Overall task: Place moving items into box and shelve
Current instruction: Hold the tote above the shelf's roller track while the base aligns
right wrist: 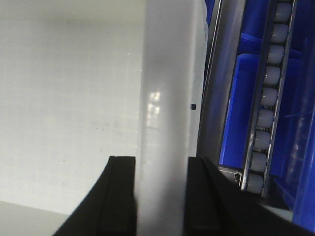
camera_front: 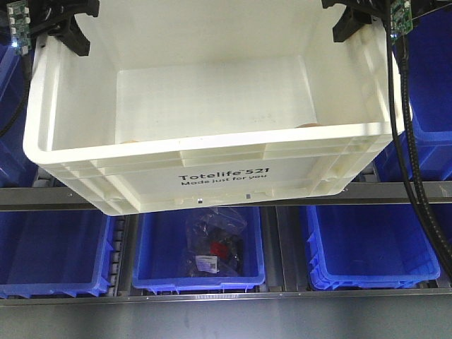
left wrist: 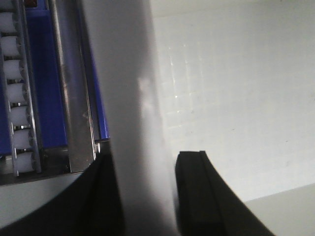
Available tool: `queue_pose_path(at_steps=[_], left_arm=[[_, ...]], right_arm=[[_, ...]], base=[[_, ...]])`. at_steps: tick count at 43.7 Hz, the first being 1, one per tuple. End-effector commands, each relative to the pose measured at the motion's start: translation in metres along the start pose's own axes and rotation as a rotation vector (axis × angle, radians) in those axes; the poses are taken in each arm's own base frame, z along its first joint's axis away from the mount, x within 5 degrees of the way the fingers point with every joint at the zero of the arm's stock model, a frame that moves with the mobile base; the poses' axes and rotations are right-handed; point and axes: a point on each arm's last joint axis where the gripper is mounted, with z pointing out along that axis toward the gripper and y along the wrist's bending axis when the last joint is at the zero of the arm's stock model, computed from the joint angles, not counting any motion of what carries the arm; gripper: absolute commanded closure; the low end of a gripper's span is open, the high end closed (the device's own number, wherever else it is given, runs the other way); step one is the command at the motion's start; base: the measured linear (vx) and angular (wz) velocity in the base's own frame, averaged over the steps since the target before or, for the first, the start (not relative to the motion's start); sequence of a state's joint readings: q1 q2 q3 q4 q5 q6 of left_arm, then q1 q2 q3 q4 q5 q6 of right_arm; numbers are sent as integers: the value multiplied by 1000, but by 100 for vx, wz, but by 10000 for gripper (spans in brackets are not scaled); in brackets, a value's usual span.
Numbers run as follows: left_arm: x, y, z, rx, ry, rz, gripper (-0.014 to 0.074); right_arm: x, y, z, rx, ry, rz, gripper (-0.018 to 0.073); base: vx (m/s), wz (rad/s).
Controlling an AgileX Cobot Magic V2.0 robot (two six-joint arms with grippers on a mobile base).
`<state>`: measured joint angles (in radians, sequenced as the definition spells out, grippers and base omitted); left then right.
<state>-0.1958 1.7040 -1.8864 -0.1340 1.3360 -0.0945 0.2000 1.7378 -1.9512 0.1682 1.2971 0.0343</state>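
Observation:
The white box (camera_front: 212, 176), printed "Totelife 521", hangs tilted in front of a shelf, held at both ends. My left gripper (camera_front: 63, 32) is shut on its left rim. In the left wrist view the black fingers (left wrist: 194, 191) of the left gripper (left wrist: 147, 162) pinch the white wall (left wrist: 128, 98). My right gripper (camera_front: 357, 21) is shut on the right rim; the right wrist view shows the right gripper (right wrist: 161, 162) clamping the wall (right wrist: 167, 73). The moving items are mostly hidden behind the near wall; only a pinkish sliver (camera_front: 307, 124) peeks over it.
Below the box a metal shelf rail (camera_front: 424, 192) runs across. Three blue bins sit on the lower level (camera_front: 49, 254) (camera_front: 371, 247); the middle bin (camera_front: 148, 254) holds a bagged item (camera_front: 212, 244). More blue bins (camera_front: 431, 92) stand behind. Roller tracks (left wrist: 19, 98) (right wrist: 268, 98) flank the box.

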Motion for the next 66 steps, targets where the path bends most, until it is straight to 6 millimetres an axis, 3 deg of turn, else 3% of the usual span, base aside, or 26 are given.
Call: queue_pose_path(at_steps=[1,50,51,66], left_arm=[[-7,-7,-30,42,-160,15,603],[-9,4,-31,-84,-179,46,603],[-14,3,-32,-77,-244,49,603],[-23,2,-31,-68,-324,53,603]], right_arm=[[0,31,-53,-226,-144,-42,562],[-5,31,-53,-225,-199,-38,562],[-8,29,-45,-223,-194,-33,562],[-14,26,-24,-217,-179,-34,562]], base=[[0,0],[0,0],[0,0],[0,0]])
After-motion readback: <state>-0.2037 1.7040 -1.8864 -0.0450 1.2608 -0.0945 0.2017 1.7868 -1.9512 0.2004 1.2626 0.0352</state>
